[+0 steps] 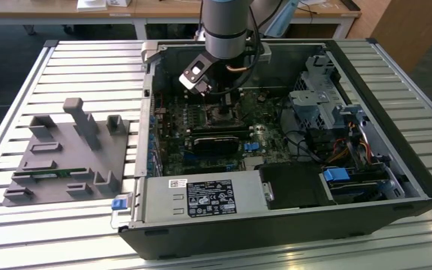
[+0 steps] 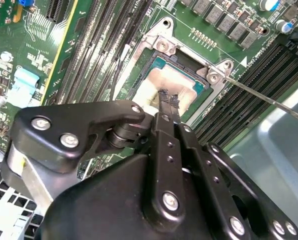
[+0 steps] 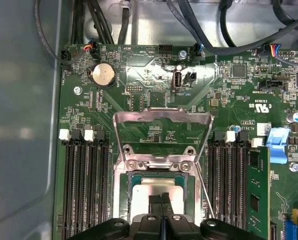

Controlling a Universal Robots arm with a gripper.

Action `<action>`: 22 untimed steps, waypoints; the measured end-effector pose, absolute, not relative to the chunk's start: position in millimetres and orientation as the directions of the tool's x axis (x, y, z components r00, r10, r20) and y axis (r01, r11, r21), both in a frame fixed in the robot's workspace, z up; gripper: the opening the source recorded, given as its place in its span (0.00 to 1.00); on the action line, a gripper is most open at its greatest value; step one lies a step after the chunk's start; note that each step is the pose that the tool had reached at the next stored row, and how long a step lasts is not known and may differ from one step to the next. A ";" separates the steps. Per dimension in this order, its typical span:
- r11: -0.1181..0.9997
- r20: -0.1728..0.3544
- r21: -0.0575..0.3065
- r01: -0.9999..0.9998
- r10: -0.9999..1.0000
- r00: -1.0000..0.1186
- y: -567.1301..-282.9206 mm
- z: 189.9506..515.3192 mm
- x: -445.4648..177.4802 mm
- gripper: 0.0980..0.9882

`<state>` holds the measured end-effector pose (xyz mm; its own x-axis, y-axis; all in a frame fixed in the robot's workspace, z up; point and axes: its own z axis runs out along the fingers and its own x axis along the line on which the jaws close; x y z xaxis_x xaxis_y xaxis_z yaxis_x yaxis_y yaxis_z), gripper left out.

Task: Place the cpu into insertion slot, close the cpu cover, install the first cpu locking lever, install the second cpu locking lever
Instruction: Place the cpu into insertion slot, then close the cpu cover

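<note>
Currently: arm reaches down into the open computer case, which lies on the slatted table. A grey fixture block sits on the table beside the case, toward the exterior view's left.

Gripper: the two black fingers are pressed together with no gap between them and nothing held. Tips sit over the middle of the cpu. In the second wrist view they look to be at its silver top; cannot tell whether they touch.

Cpu is seated in the insertion slot, flat, its green edge visible inside the rim. Slot lies on the motherboard between the two banks of memory slots, nearer the case's far wall in the exterior view.

Cpu cover is open, swung back off the slot on its hinge, with board components visible through its window.

One thin locking lever runs alongside the slot, unlatched.
</note>
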<state>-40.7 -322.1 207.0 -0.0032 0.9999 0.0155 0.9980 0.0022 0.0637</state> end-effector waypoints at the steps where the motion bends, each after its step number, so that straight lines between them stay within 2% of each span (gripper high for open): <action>1: 0.002 0.016 0.064 0.998 1.000 -0.003 -322.1 207.1 -40.7 0.01; 22: 0.002 0.016 0.064 0.998 1.000 -0.003 -322.1 211.2 -40.7 0.01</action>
